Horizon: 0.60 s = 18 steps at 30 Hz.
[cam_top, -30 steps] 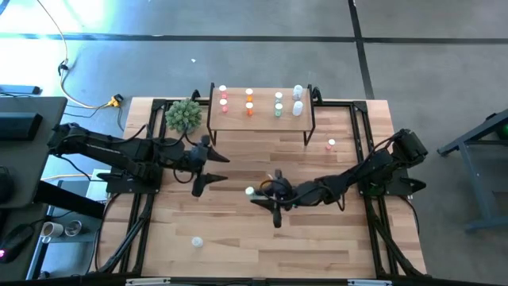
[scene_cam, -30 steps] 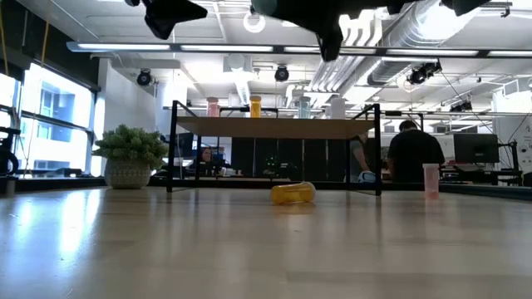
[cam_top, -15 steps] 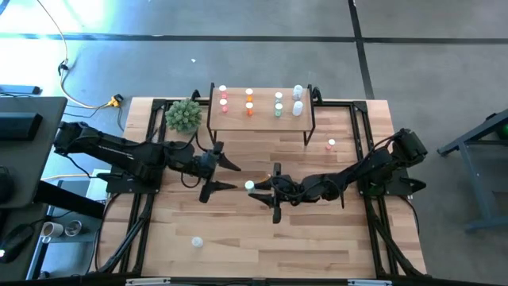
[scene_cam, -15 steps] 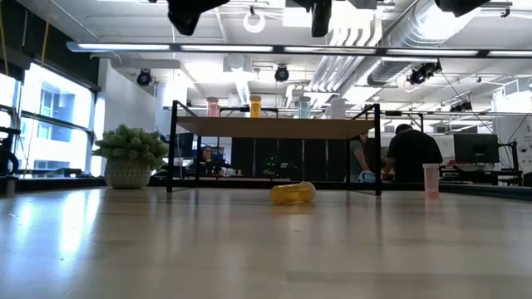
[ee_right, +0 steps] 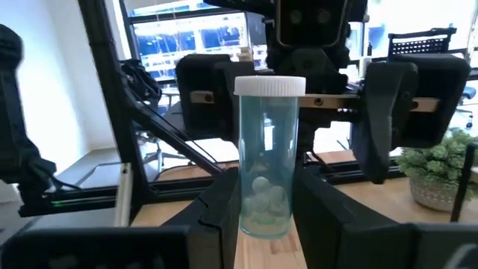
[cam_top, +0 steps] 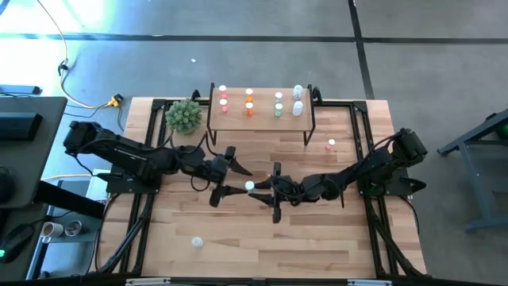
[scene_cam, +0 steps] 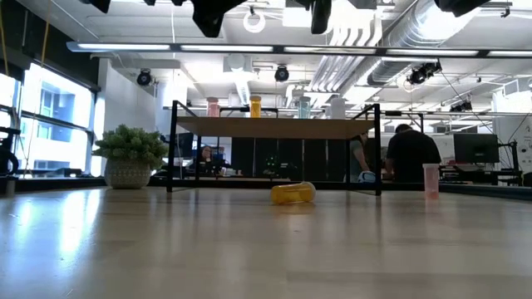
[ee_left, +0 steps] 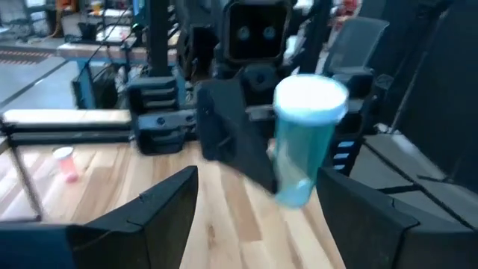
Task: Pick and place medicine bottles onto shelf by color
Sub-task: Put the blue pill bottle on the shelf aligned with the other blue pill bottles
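Jaws of right gripper (ee_right: 267, 217) clamped blue-green bottle (ee_right: 269, 153) upright above worktop (cam_top: 262, 238), seemingly offered to left gripper (cam_top: 236, 180), jaws spread wide.

A blue-green white-capped bottle (ee_right: 269, 157) is held upright at frame centre. Eight bottles (cam_top: 249, 103) stand on the shelf (cam_top: 262, 121), upper centre. An orange bottle (scene_cam: 293, 193) lies on its side below it.
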Each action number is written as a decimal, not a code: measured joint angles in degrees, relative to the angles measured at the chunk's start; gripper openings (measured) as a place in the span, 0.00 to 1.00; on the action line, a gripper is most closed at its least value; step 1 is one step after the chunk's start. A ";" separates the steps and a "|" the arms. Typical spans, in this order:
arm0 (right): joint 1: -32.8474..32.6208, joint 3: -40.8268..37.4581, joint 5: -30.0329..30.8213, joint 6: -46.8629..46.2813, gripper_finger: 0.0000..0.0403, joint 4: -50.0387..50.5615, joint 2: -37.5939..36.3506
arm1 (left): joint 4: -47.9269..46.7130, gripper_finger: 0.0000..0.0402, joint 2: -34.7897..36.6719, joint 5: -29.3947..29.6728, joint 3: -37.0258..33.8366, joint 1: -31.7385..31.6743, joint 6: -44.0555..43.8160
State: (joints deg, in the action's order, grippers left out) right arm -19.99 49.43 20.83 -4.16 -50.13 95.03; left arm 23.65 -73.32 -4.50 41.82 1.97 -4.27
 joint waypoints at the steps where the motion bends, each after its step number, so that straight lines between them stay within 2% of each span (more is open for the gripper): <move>1: 0.08 0.00 0.07 0.14 0.23 0.09 0.01 | 0.77 0.66 -0.35 -0.38 0.00 0.00 -0.01; 8: 0.11 0.00 0.25 0.17 0.23 0.00 0.00 | 1.66 0.66 -0.39 -1.10 -0.02 0.56 0.00; 18: 0.13 0.00 0.25 1.66 0.23 -2.41 0.00 | 7.97 0.64 -1.54 -0.30 -0.02 1.17 -1.97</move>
State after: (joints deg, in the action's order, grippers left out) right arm -19.86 49.43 21.08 -2.50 -52.54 95.02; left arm 31.62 -74.87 -4.80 41.80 3.13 -6.24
